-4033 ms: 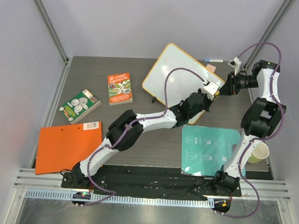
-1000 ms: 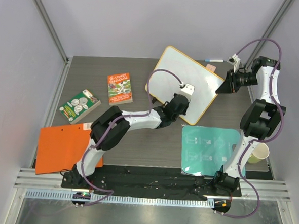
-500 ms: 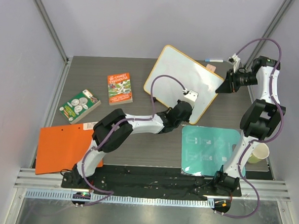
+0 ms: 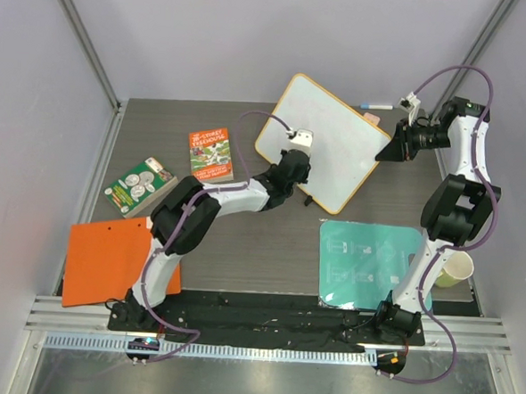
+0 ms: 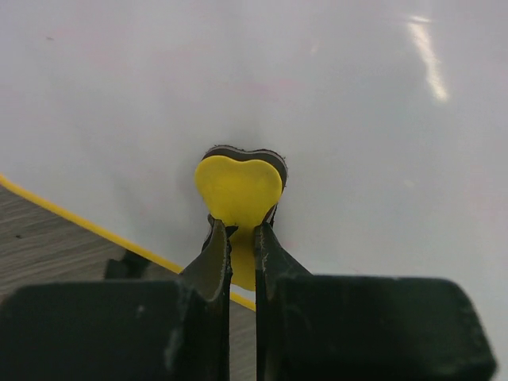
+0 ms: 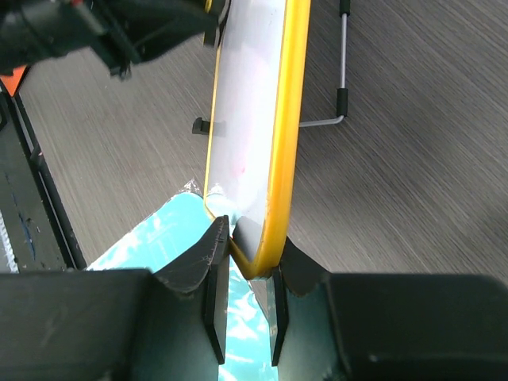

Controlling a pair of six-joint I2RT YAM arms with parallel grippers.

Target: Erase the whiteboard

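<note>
The whiteboard [image 4: 325, 129], white with an orange-yellow rim, stands tilted at the back of the table. My left gripper [image 4: 299, 156] is shut on a yellow heart-shaped eraser [image 5: 238, 190] and presses it against the board's white face [image 5: 357, 119], near the lower rim. Faint pink marks show on the board in the left wrist view. My right gripper [image 4: 389, 149] is shut on the board's right corner; its jaws clamp the yellow rim [image 6: 278, 190], holding the board up.
A teal mat [image 4: 370, 264] lies near the right arm's base, with a cup [image 4: 452, 269] to its right. Two books [image 4: 211, 155] [image 4: 139, 186] and an orange folder [image 4: 116, 255] lie on the left. A marker [image 4: 376, 107] lies behind the board.
My left gripper has swept the eraser leftward across the board, from its lower right part to its lower left. The right gripper has kept its grip on the corner.
</note>
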